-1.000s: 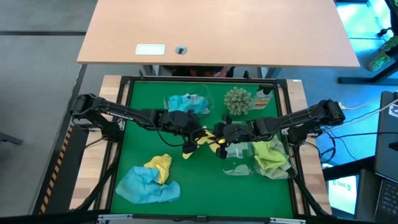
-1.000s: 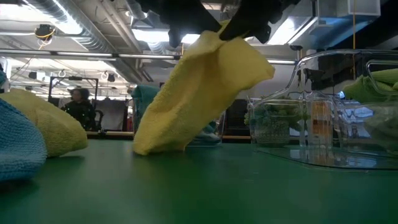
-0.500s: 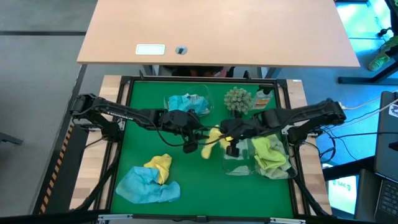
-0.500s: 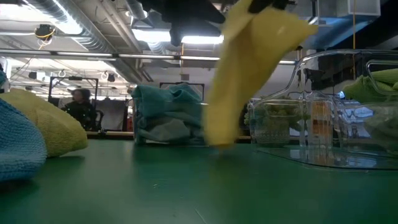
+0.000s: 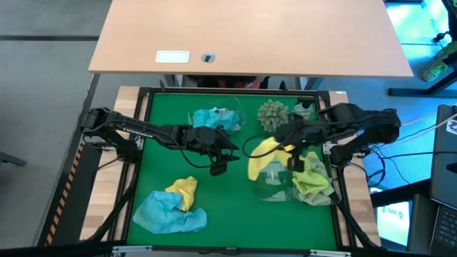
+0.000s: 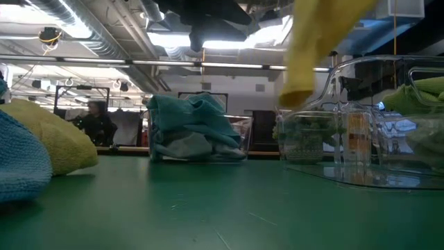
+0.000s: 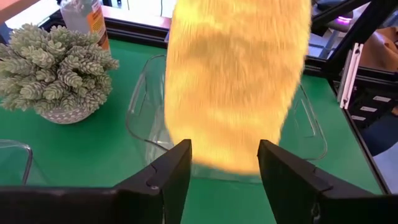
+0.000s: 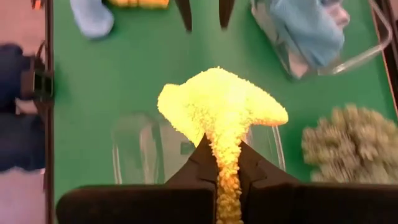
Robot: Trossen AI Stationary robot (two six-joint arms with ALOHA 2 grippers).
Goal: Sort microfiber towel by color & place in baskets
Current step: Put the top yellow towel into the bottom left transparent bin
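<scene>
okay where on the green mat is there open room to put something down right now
Free: the near right of the green mat, bordered by the blue towel and the empty bin; also the left side beside the left gripper. Crowded: the right, where the right gripper holds the yellow towel over the bins.

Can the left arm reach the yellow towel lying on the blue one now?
Probably yes: the left gripper has open, empty jaws, and bare green mat separates it from the yellow towel.

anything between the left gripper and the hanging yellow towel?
No. In the left wrist view the yellow towel hangs just past the left gripper, whose open fingers have only air between them and it. The high view shows bare green mat below that gap.
</scene>
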